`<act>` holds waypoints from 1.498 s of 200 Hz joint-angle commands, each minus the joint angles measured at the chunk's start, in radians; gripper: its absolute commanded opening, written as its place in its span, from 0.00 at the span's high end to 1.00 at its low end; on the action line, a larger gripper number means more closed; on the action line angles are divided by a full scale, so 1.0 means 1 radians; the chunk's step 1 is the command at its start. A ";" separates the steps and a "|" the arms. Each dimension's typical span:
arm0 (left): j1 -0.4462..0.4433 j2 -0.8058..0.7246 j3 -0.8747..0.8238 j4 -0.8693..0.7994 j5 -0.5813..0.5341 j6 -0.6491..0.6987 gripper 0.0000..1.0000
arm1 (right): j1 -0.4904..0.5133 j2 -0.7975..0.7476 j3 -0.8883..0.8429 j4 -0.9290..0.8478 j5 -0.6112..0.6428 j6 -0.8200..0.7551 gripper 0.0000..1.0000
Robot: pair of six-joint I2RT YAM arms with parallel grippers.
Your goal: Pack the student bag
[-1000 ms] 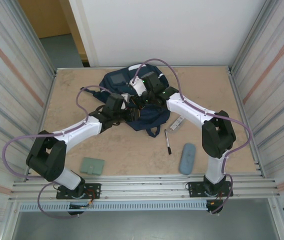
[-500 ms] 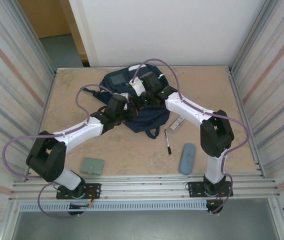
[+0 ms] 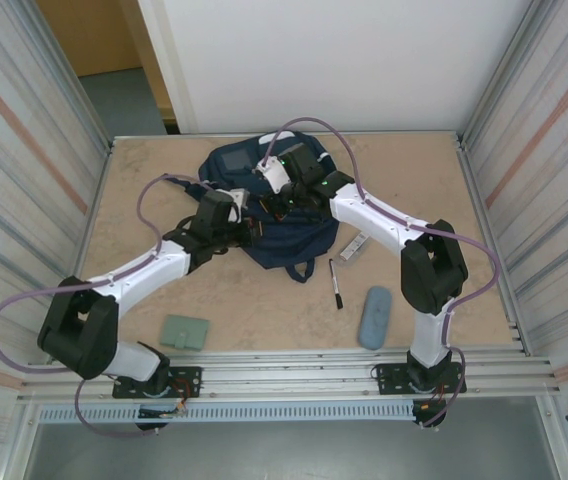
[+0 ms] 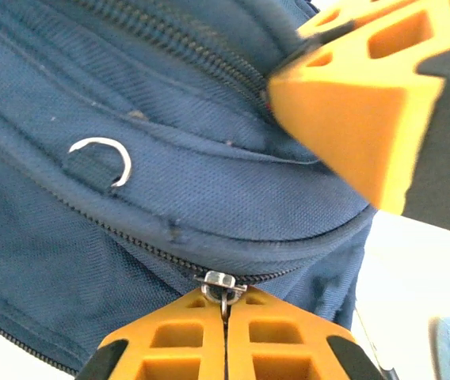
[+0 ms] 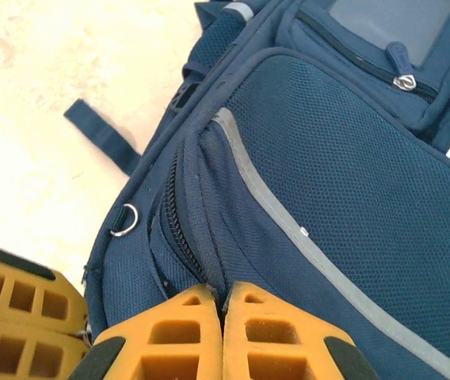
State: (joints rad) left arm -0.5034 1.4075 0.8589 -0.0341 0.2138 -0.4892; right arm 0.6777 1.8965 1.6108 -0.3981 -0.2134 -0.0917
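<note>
The navy student bag (image 3: 286, 243) lies at the back middle of the table, both arms meeting over it. In the left wrist view, the bag (image 4: 169, 174) is close up and my left gripper (image 4: 226, 305) is shut on the small metal zipper pull (image 4: 223, 282) of a closed zipper. My right gripper (image 5: 223, 299) is shut on a fold of bag (image 5: 328, 158) fabric beside the zipper (image 5: 179, 229) of the striped pocket. From above, the left gripper (image 3: 249, 222) and right gripper (image 3: 282, 205) sit close together on the bag's near half.
A green wallet (image 3: 185, 331) lies near the front left. A black pen (image 3: 335, 283), a grey-blue pencil case (image 3: 374, 317) and a small pale oblong item (image 3: 353, 244) lie to the bag's right. Ribbed metal walls close both sides.
My left gripper has closed onto the zipper pull and its arm has swung leftward, cable looping out. The right gripper has stayed shut on the bag.
</note>
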 commanded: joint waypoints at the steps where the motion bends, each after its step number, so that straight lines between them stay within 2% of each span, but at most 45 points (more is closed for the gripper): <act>1: 0.069 -0.048 -0.039 0.118 0.267 0.018 1.00 | 0.017 0.002 0.032 -0.064 0.014 -0.106 1.00; 15: 0.095 -0.036 -0.039 0.144 0.403 0.018 1.00 | 0.032 0.014 0.036 -0.084 0.062 -0.156 1.00; 33: 0.097 -0.023 -0.050 0.174 0.468 0.024 1.00 | 0.039 0.027 0.038 -0.100 0.062 -0.166 1.00; 40: 0.098 -0.016 -0.048 0.172 0.487 0.026 0.96 | 0.038 0.028 0.031 -0.093 0.050 -0.167 1.00; 51: 0.100 -0.012 -0.044 0.157 0.507 0.033 0.95 | 0.039 0.033 0.024 -0.085 0.045 -0.167 1.00; 92: 0.099 0.005 -0.064 0.140 0.473 0.019 0.85 | 0.045 0.049 0.030 -0.103 0.053 -0.169 1.00; 110: 0.095 0.012 -0.072 0.129 0.437 0.015 0.72 | 0.045 0.058 0.041 -0.111 0.052 -0.167 1.00; 146: 0.080 0.007 -0.082 0.113 0.383 -0.009 0.68 | 0.052 0.066 0.043 -0.113 0.048 -0.162 1.00; 164: 0.058 -0.002 -0.084 0.095 0.316 -0.025 0.73 | 0.054 0.074 0.058 -0.128 0.046 -0.148 1.00; 186: 0.049 -0.007 -0.072 0.032 0.212 -0.048 0.86 | 0.054 0.074 0.055 -0.121 0.017 -0.132 1.00; 222: 0.054 -0.054 -0.108 0.059 0.175 -0.087 1.00 | 0.053 0.077 0.058 -0.133 0.028 -0.131 1.00; 250: 0.060 -0.102 -0.121 0.039 0.159 -0.091 1.00 | 0.047 0.084 0.067 -0.145 0.051 -0.136 1.00; 264: 0.074 -0.102 -0.114 0.028 0.195 -0.097 1.00 | 0.042 0.076 0.058 -0.141 0.047 -0.133 1.00; 287: 0.064 -0.107 -0.110 0.011 0.204 -0.161 0.73 | 0.035 0.082 0.070 -0.139 0.021 -0.100 1.00; 299: 0.031 -0.137 -0.133 0.025 0.140 -0.233 0.64 | 0.034 0.081 0.074 -0.138 -0.004 -0.076 1.00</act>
State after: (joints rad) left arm -0.4370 1.3224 0.7490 0.0074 0.4046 -0.6151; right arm 0.7261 1.9625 1.6424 -0.5259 -0.1867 -0.2317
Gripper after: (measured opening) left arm 0.291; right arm 0.045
